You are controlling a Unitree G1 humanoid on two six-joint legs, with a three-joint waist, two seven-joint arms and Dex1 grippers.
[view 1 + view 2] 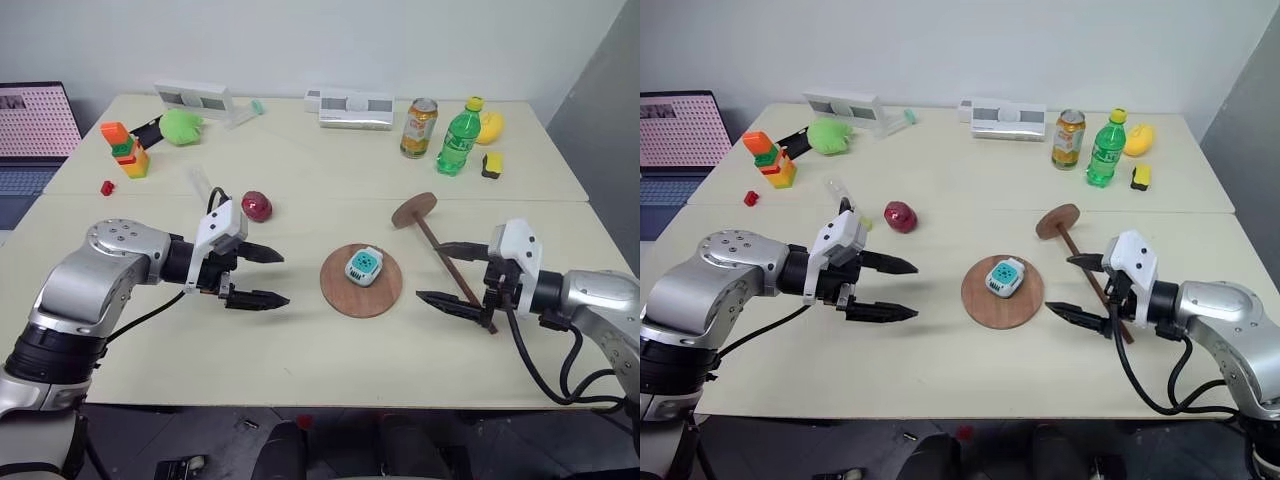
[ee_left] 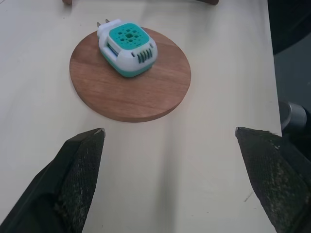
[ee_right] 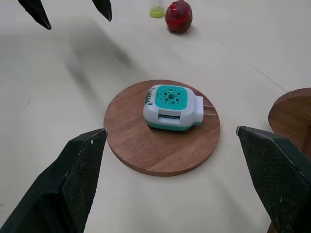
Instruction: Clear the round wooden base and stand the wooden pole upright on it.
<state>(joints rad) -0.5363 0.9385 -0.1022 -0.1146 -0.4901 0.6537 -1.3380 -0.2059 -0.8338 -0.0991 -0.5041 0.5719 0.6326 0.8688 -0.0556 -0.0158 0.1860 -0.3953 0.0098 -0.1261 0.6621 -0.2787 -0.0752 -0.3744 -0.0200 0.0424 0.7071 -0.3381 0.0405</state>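
Round wooden base (image 1: pixel 361 291) carries a glossy teal-white plug-in device (image 1: pixel 364 266); both jaws gape wide, empty.

Plug-in device (image 1: pixel 363 266) lies on base (image 1: pixel 345 297), mid-counter (image 1: pixel 300 370). Pole (image 1: pixel 445 257) lies right of base; grippers flank both.

The desk (image 1: pixel 300 350) is pale cream. The round wooden base (image 1: pixel 345 296) is reddish-brown with visible grain, and the plug-in device (image 1: pixel 364 266) on it is white with a teal face patterned with small holes. The wooden pole (image 1: pixel 447 264) is dark brown, its end disc reddish-brown. Both claws, left (image 1: pixel 264 278) and right (image 1: pixel 447 272), have black fingers on white housings. At the far right stand a green bottle (image 1: pixel 458 140) with a yellow cap and a gold can (image 1: pixel 418 127).
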